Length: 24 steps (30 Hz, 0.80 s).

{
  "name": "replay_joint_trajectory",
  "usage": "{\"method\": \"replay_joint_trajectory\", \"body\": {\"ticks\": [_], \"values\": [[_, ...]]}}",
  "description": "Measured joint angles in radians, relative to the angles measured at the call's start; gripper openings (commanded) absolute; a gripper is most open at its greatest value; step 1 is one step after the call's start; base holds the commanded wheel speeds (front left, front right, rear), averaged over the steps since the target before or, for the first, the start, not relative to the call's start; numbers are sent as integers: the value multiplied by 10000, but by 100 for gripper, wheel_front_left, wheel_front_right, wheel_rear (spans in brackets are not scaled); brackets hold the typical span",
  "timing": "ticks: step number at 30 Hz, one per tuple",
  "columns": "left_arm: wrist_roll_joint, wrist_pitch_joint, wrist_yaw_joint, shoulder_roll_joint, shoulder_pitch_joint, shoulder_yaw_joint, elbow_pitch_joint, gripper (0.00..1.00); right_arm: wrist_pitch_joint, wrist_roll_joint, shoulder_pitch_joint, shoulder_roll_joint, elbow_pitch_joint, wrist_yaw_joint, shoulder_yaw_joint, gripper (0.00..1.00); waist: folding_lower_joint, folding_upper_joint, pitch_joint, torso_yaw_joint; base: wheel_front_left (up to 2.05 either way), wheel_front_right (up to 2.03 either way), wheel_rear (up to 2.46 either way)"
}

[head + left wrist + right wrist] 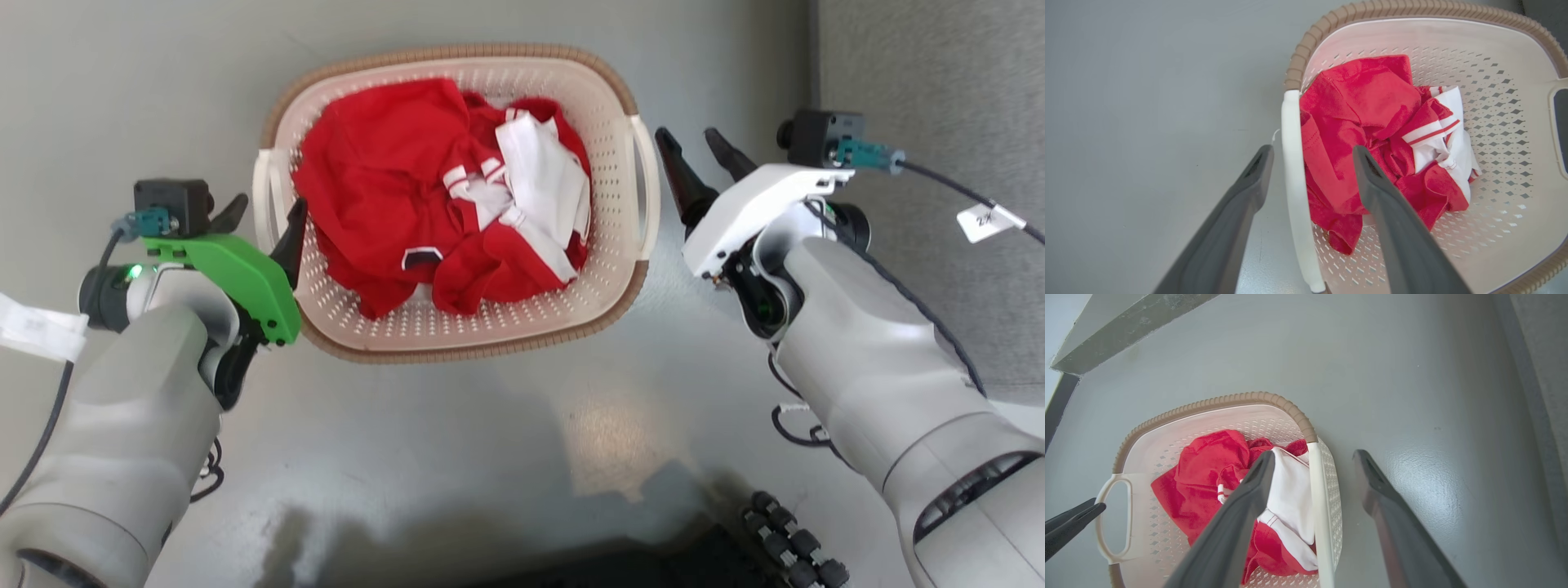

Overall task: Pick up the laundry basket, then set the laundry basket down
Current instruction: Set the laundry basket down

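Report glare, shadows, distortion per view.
Head view: glare patch on the floor near the laundry basket, dark shadows around it. Left wrist view: even light, wide-angle curves the basket rim. Right wrist view: soft sheen on floor beside the basket.

White tag (989,221) on R-arm cable (951,186) reads approx "2X" (small, unsure). Other tag (37,327) illegible.

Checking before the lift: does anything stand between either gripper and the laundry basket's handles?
Nothing visible. The open left gripper straddles the left handle of the laundry basket; the open right gripper hangs beside the right handle, bare floor between. The red clothes lie inside.
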Motion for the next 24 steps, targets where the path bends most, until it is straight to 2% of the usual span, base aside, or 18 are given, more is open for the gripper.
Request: {"method": "replay_joint_trajectory", "body": {"ticks": [12, 19, 24], "values": [[33, 0, 0, 33, 638, 190, -326, 100, 0, -38, 769, 0, -211, 88, -27, 100, 0, -1, -1520, -27, 0, 0, 0], [186, 0, 0, 100, 963, 838, -943, 100, 0, -644, 985, -27, -587, 88, -249, 100, 0, -1, -2599, 7, 0, 0, 0], [424, 0, 0, 267, 1300, 1266, -1388, 100, 0, -972, 1249, -320, -1011, 90, -667, 100, -1, -1, -3277, 58, 0, 0, 0]]}}
